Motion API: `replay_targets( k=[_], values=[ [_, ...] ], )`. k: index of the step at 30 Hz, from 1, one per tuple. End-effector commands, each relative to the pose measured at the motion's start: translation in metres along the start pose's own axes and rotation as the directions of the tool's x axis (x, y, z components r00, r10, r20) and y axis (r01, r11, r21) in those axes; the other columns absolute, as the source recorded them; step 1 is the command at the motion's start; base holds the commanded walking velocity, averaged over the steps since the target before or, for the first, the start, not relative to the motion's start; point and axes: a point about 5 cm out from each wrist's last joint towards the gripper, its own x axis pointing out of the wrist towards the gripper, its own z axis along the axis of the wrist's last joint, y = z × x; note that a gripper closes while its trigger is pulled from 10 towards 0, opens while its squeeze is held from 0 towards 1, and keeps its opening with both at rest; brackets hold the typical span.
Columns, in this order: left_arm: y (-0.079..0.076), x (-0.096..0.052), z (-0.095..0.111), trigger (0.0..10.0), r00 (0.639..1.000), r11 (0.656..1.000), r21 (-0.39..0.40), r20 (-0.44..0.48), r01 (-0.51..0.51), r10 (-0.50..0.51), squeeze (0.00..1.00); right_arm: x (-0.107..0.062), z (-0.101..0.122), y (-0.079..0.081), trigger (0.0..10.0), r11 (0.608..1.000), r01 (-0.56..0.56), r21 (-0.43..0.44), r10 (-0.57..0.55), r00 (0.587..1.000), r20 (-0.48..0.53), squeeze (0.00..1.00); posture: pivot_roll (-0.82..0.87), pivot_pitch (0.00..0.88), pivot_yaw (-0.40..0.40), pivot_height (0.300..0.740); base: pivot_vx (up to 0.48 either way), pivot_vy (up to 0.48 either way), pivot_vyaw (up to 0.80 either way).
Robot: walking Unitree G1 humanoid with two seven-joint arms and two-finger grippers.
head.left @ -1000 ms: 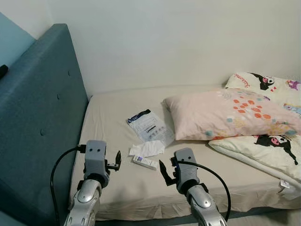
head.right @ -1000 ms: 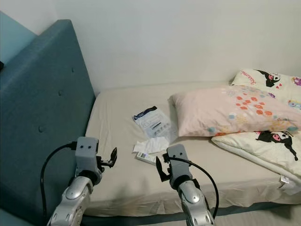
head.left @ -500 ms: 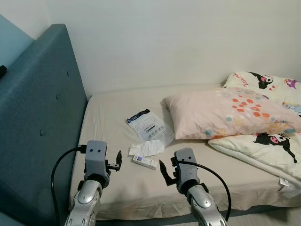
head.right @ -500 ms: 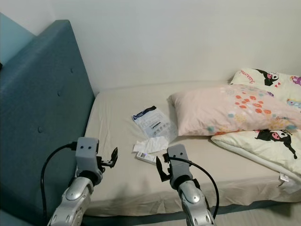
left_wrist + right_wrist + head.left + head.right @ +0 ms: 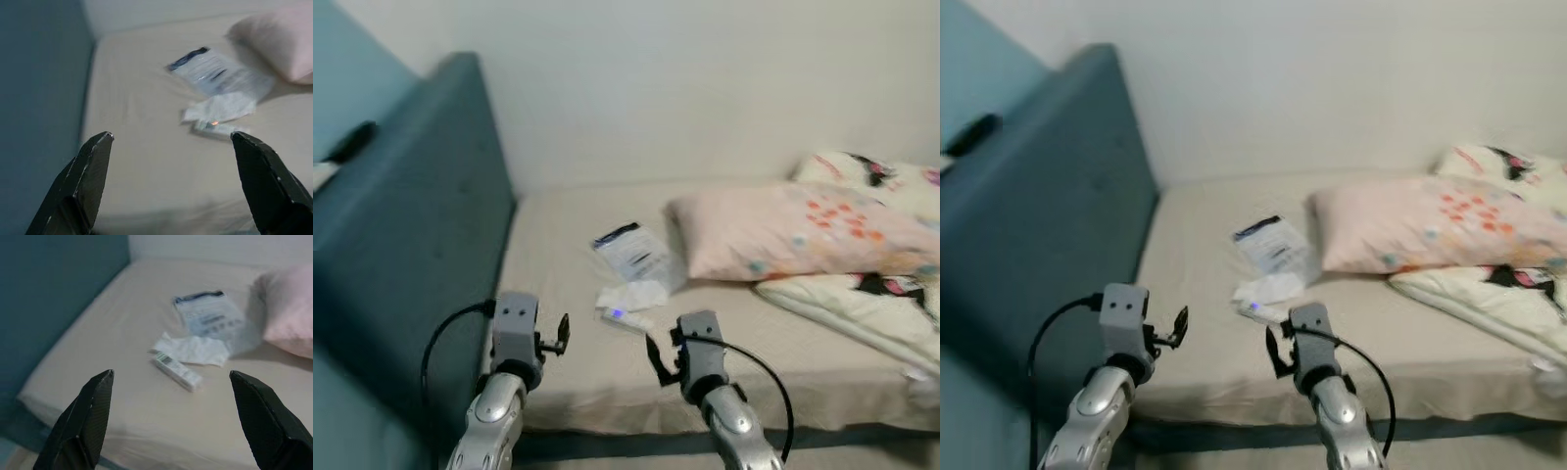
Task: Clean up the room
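Cluttering beige bed point(image 5: 578, 294): litter point(image 5: 193, 348).

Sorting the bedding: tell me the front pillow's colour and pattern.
Pale pink pillow with scattered orange-red and teal spots; the right eye view shows it best.

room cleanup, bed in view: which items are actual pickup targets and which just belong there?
Targets, loose on the sheet:
- plastic packet
- crumpled tissue
- small box

Belongs there:
- bed
- pink pillow
- cartoon-print duvet
- headboard

Left claw and right claw are both open, short of the litter.
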Motion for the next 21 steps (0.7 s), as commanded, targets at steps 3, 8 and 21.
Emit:
replay_targets(
  k=[3, 8, 21],
  values=[
    [-0.0032, 0.0016, 0.0041, 10.0, 0.999, 0.999, 0.034, 0.005, 0.041, -0.041, 0.00, -0.0017, -0.0030, 0.0020, 10.0, 0.999, 0.016, 0.034, -0.016, 1.000, -0.009, 0.00, 0.02, 0.084, 0.023, 0.740, 0.000, 0.000, 0.00],
    [-0.0044, 0.0024, 0.0049, 10.0, 0.998, 0.997, 0.041, 0.002, 0.059, -0.059, 0.00, -0.0025, -0.0043, 0.0041, 10.0, 0.999, 0.022, 0.046, -0.021, 1.000, -0.011, 0.00, 0.02, 0.080, 0.035, 0.740, 0.000, 0.000, 0.00],
    [-0.0066, 0.0041, 0.0053, 10.0, 0.998, 0.997, 0.046, -0.008, 0.059, -0.058, 0.00, -0.0043, -0.0049, 0.0021, 10.0, 0.999, 0.027, 0.041, -0.027, 1.000, -0.009, 0.00, 0.01, 0.071, 0.028, 0.740, 0.000, 0.000, 0.00]
  ],
)
